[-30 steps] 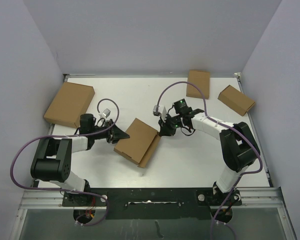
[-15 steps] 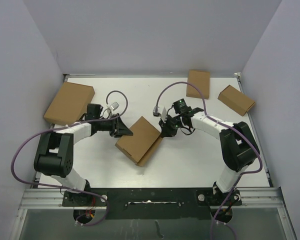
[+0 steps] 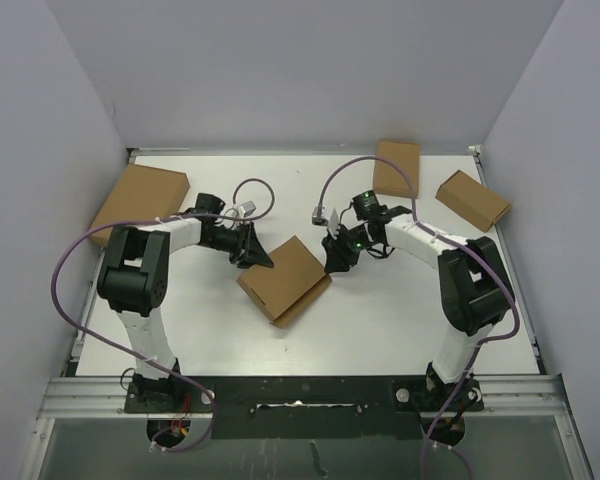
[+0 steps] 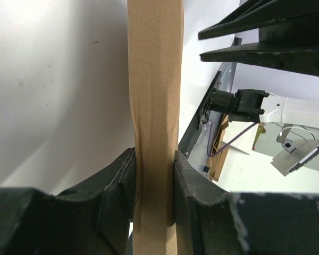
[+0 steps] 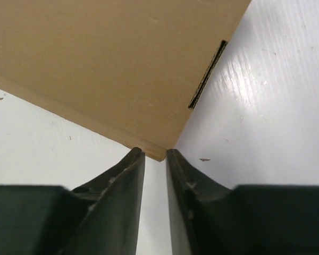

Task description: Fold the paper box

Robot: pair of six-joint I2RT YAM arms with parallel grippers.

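The paper box (image 3: 285,278) is a flat brown cardboard piece lying at an angle mid-table, with a flap along its lower right side. My left gripper (image 3: 259,255) is shut on its upper left edge. In the left wrist view the cardboard (image 4: 154,79) runs upright between the pinching fingers of that gripper (image 4: 154,159). My right gripper (image 3: 334,260) is at the box's right corner. In the right wrist view its narrow jaws (image 5: 155,154) are opening at the tip of that corner of the box (image 5: 106,64), which has a thin slit (image 5: 207,74).
A larger brown box (image 3: 138,207) lies at the far left. Two smaller brown boxes (image 3: 396,167) (image 3: 472,200) lie at the far right. The white table (image 3: 380,320) ends in a metal rail (image 3: 300,385) at the near edge.
My left arm has swung away from its base toward the middle, keeping its hold on the box edge. The box has shifted a little up and right. The right gripper has stayed at the corner.
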